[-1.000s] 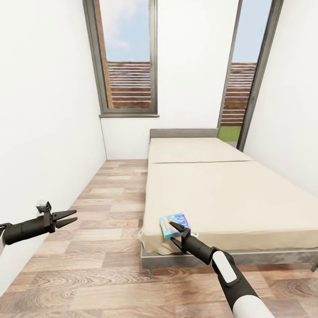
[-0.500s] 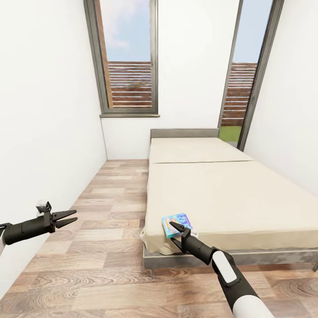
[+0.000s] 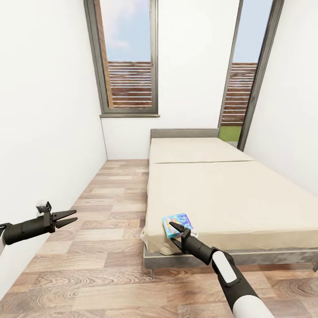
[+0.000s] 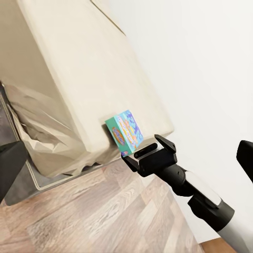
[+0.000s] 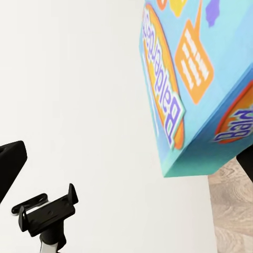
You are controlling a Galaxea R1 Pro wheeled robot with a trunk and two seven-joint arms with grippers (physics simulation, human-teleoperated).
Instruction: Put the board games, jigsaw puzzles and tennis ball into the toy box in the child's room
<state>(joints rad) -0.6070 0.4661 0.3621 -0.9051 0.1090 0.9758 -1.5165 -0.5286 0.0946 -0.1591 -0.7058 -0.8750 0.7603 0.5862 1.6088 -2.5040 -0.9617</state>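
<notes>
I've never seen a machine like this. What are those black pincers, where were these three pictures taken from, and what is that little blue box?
It is a simulated two-armed robot. The big picture comes from a camera on its head; the other two sit near each wrist. The pincers are its hands. The left hand hangs open over the wooden floor. The right hand reaches to a board game, a blue cartoon-printed box at the near corner of the bed. Its fingers are spread beside the box; they do not grip it.
</notes>
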